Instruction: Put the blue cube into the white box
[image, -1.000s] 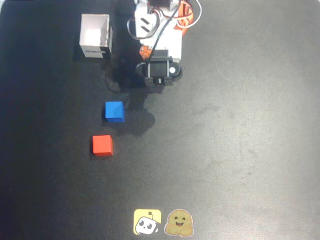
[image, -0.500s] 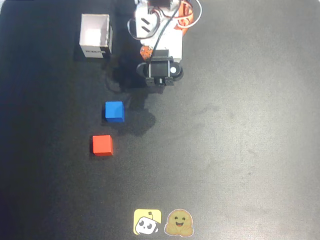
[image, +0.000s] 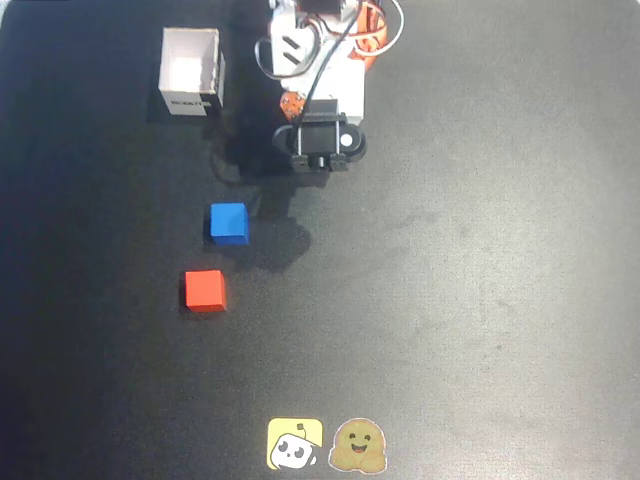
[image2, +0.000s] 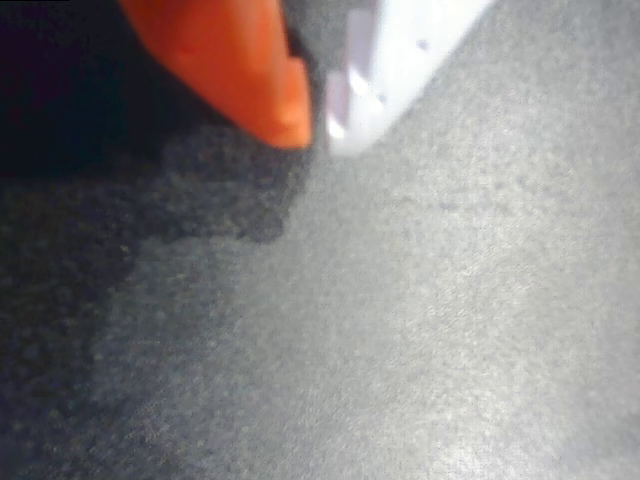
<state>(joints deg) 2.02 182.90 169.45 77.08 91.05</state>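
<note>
In the overhead view the blue cube (image: 228, 222) sits on the black mat, left of centre. The white box (image: 191, 71) stands open-topped at the upper left, its dark label facing the cubes. My arm (image: 322, 143) is folded up at the top centre, to the right of the box and above and right of the blue cube, well apart from both. In the wrist view my gripper (image2: 318, 135) is at the top, its orange finger (image2: 240, 60) and white finger (image2: 395, 60) meeting at the tips, shut on nothing, above bare mat.
A red cube (image: 204, 290) lies just below and left of the blue cube. Two stickers, a yellow one (image: 294, 444) and a brown one (image: 358, 445), are at the mat's bottom edge. White cables loop around the arm's base (image: 320, 40).
My wrist has not moved. The cubes and the box have not moved.
</note>
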